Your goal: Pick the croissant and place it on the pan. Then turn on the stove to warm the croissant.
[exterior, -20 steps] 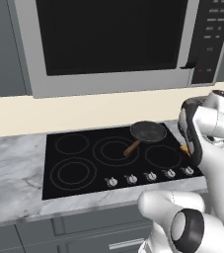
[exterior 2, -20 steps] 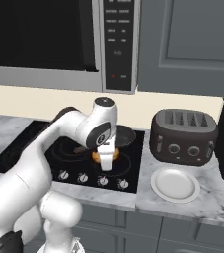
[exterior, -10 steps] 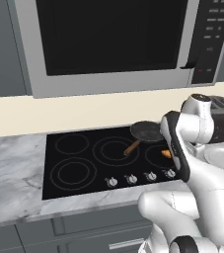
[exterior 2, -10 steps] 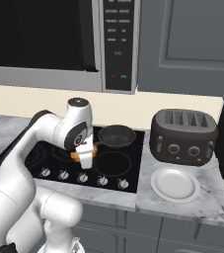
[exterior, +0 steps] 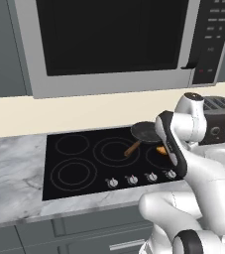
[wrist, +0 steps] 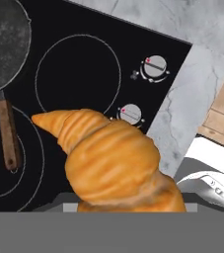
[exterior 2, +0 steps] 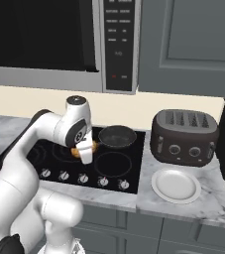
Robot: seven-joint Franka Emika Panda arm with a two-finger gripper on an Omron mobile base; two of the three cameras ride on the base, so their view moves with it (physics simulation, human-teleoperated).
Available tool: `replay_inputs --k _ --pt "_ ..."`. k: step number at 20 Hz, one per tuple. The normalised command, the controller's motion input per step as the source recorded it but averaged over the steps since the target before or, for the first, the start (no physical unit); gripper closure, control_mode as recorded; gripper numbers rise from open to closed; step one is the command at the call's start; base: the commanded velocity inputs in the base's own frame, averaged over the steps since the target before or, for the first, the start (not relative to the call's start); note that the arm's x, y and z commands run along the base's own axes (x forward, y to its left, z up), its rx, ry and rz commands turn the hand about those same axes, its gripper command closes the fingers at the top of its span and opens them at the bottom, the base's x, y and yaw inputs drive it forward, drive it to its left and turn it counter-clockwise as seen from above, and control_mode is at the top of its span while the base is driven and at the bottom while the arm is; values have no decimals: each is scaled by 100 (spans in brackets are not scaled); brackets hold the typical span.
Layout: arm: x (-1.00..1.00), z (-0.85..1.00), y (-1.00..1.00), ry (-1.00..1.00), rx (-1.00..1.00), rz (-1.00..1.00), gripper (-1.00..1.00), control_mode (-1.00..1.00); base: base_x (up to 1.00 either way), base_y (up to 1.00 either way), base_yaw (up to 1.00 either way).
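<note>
My gripper (exterior 2: 84, 151) is shut on the croissant (exterior 2: 77, 151), a golden-orange crescent held in the air above the stove (exterior 2: 111, 163). In the hand view the croissant (wrist: 108, 158) looms large and hides my fingertips. The dark round pan (exterior: 144, 131) sits on the rear right burner, its wooden handle (exterior: 133, 148) pointing to the front left. The croissant (exterior: 161, 149) hangs just in front of the pan (exterior 2: 117, 136), to the right of the handle, and does not touch it. Small silver knobs (exterior: 132, 179) line the cooktop's front edge.
A dark toaster (exterior 2: 183, 136) stands on the marble counter to the right of the cooktop, with a round white plate (exterior 2: 176, 184) in front of it. A large microwave (exterior: 109, 39) hangs above the stove. The left burners (exterior: 74, 173) carry nothing.
The arm has swung left with the croissant in its grip, from the cooktop's right edge to just in front of the pan. Pan, plate and toaster have not moved.
</note>
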Motion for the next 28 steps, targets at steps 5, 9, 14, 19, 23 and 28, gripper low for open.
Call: replay_inputs --k 5,9,14,19,23,28 --pt "42 8 0 1 0 0 100 -100 0 0 0" --pt "34 4 0 0 0 3 100 -100 0 0 0" --pt "18 2 0 0 0 17 100 -100 0 0 0" --pt "9 0 0 0 -1 27 100 -100 0 0 0" --pt "17 0 0 0 -2 29 100 -100 0 0 0" --pt "29 0 0 0 -3 20 100 -100 0 0 0"
